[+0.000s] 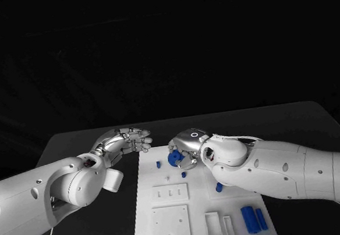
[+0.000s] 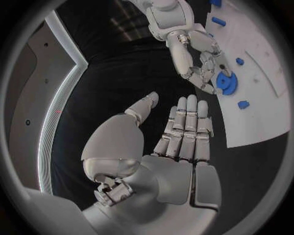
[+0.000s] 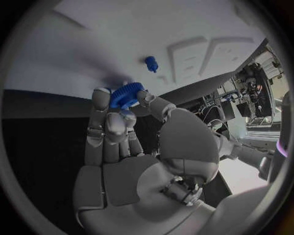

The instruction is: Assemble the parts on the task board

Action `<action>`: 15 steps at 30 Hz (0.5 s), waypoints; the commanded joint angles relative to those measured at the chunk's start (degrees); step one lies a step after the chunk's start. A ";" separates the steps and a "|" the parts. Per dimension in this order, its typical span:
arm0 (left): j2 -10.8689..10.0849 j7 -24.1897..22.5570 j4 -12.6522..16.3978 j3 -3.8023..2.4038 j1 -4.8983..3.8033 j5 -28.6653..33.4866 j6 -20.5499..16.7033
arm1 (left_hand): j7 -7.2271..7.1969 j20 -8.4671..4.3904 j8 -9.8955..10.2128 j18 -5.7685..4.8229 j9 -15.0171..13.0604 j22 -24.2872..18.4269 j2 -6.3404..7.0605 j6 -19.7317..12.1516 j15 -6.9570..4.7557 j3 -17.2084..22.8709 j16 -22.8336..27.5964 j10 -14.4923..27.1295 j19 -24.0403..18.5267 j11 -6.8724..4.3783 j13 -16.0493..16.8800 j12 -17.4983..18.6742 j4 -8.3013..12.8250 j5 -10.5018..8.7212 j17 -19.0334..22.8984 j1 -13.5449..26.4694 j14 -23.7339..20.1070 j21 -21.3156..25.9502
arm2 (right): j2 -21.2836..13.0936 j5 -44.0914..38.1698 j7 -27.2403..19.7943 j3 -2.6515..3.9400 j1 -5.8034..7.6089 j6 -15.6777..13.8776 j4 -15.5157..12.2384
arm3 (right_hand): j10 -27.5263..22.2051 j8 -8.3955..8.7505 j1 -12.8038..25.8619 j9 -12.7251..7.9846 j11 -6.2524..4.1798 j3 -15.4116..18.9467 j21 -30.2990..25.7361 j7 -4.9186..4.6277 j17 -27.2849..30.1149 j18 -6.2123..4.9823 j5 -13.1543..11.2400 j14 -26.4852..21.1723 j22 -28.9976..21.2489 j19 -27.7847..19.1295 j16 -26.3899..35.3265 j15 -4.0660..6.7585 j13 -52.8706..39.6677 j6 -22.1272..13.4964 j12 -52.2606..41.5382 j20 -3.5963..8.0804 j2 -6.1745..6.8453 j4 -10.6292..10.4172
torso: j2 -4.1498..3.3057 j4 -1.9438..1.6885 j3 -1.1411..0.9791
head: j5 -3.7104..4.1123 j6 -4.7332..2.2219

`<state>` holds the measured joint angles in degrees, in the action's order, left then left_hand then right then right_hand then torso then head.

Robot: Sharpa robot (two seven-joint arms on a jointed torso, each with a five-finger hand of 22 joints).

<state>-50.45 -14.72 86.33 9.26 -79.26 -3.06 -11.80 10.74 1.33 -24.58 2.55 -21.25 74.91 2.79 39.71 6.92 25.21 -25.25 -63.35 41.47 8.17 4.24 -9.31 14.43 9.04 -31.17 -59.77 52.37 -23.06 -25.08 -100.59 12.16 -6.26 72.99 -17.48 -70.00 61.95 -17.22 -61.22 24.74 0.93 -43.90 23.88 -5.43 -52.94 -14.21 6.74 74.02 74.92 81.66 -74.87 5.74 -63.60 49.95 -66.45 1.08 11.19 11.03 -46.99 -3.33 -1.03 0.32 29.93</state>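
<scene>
My right hand (image 1: 187,149) pinches a blue gear (image 1: 174,159) just over the far end of the white task board (image 1: 173,234). In the right wrist view the gear (image 3: 125,94) sits between the thumb and fingertips, close to the board (image 3: 92,44), with a small blue peg (image 3: 151,63) standing beyond it. My left hand (image 1: 128,140) hovers over the black table left of the board, fingers close together, holding nothing. From the left wrist, the left hand (image 2: 183,134) faces the right hand (image 2: 199,63) and the gear (image 2: 225,83).
Small blue parts lie on the board: a peg (image 1: 158,164) near the far left edge, one (image 1: 184,175) by the gear, one (image 1: 219,187) under my right forearm. Two long blue pieces (image 1: 250,219) lie at the near right. White plates and open frames fill the near half.
</scene>
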 commanded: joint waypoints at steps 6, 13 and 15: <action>0.23 -0.31 -0.33 -0.04 -0.05 -0.40 1.17 | 1.18 -0.11 0.38 0.88 0.05 0.65 -0.09 -0.15 0.04 0.04 0.28 -0.31 -0.29 -0.04 -0.09 0.24 0.24 -0.23 -0.08 0.46 0.24 -0.14 | -0.62 0.01 0.32 -0.28 -0.45 1.57 -0.16 | -0.26 0.05 -0.11 0.16 -0.02 -0.07 -0.22 -1.97 -0.13 -0.79 0.41 0.03 0.91 1.96 0.33 -0.37 0.06 3.00 0.14 1.72 0.74 -0.43 | 0.02 0.01 -0.04 | 0.18 0.22; 0.34 -0.28 -0.35 -0.04 -0.05 -0.40 1.25 | 1.19 -0.10 0.39 0.88 0.06 0.66 -0.10 -0.17 0.04 0.06 0.29 -0.31 -0.30 -0.04 -0.09 0.25 0.25 -0.23 -0.08 0.50 0.23 -0.14 | -0.58 0.01 0.39 -0.28 -0.54 1.09 -0.34 | -0.27 0.03 -0.09 0.17 -0.03 -0.04 -0.23 -1.96 -0.15 -0.79 0.42 0.03 0.92 1.96 0.35 -0.36 0.07 3.03 0.14 1.71 0.81 -0.45 | 0.01 0.04 -0.08 | 0.21 0.29; 0.34 -0.27 -0.41 -0.04 -0.05 -0.40 1.17 | 1.19 -0.10 0.39 0.88 0.05 0.66 -0.11 -0.17 0.04 0.06 0.30 -0.31 -0.30 -0.04 -0.09 0.25 0.25 -0.23 -0.08 0.51 0.23 -0.14 | -0.65 0.01 0.45 -0.28 -0.55 0.98 -0.33 | -0.27 0.03 -0.09 0.17 -0.03 -0.03 -0.23 -1.96 -0.15 -0.79 0.42 0.03 0.91 1.96 0.35 -0.36 0.07 3.04 0.14 1.71 0.82 -0.46 | 0.00 0.04 -0.09 | 0.19 0.33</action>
<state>-50.21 -14.68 85.85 9.27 -79.24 -3.15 -11.57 10.74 1.33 -24.58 2.54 -21.25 74.94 2.79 39.71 6.92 25.21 -25.25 -63.35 41.47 8.17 4.24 -9.31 14.42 9.04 -31.16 -59.77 52.37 -23.06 -25.55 -100.48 12.14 -6.25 72.82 -17.82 -70.50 61.96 -16.94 -61.40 24.91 0.93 -44.04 23.88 -5.43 -53.04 -14.21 7.11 74.03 74.91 81.66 -74.87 5.73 -63.60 49.95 -66.41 1.09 11.47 10.90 -46.99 -3.31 -1.08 0.55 30.23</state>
